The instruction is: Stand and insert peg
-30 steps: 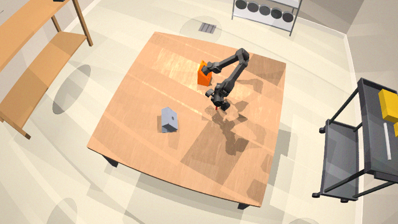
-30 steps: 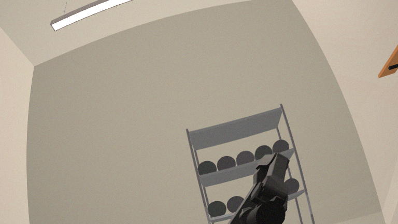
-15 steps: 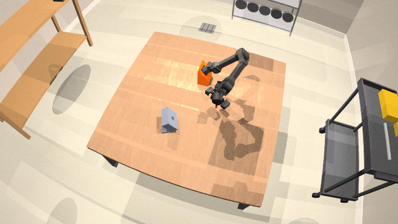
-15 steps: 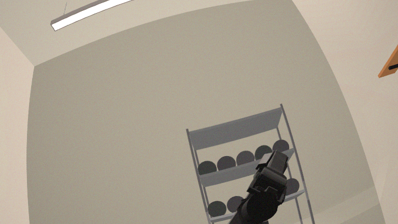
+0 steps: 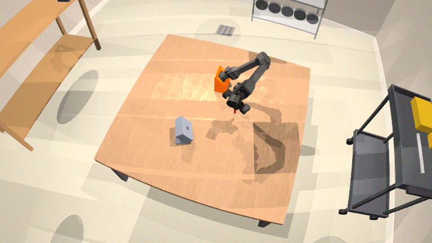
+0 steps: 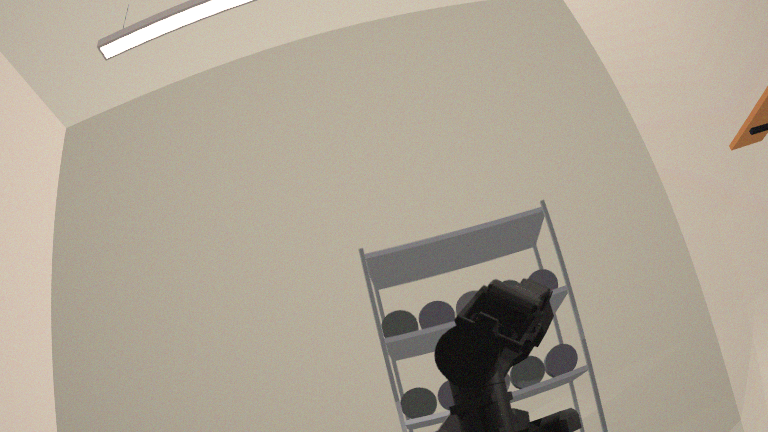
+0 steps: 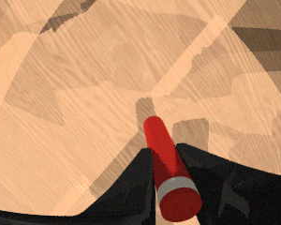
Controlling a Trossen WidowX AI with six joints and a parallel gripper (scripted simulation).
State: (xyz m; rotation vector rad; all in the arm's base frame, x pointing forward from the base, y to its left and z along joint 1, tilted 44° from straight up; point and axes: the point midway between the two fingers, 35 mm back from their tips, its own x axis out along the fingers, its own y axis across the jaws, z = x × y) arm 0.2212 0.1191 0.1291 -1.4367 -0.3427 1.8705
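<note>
The red peg (image 5: pixel 234 111) (image 7: pixel 168 164) has a white band near the end closest to the wrist camera. Its plain end points away from that camera, toward the table (image 5: pixel 143 138), and its shadow lies close by that end. Whether the plain end touches the table I cannot tell. My gripper (image 5: pixel 235 106) (image 7: pixel 163 154) is shut on the peg, a finger on each side below the band. The grey-blue sloped panel (image 5: pixel 181 129) stands on the table, left of and nearer the front than the gripper in the top view. Its one dark hole (image 5: pixel 187 127) shows.
An orange block (image 5: pixel 220 85) stands by the arm's base, behind and left of the gripper in the top view. The exterior view shows part of the arm (image 6: pixel 487 359) before a shelf rack (image 6: pixel 453 263), but no table or peg. A dark cart (image 5: pixel 370 163) stands at the right.
</note>
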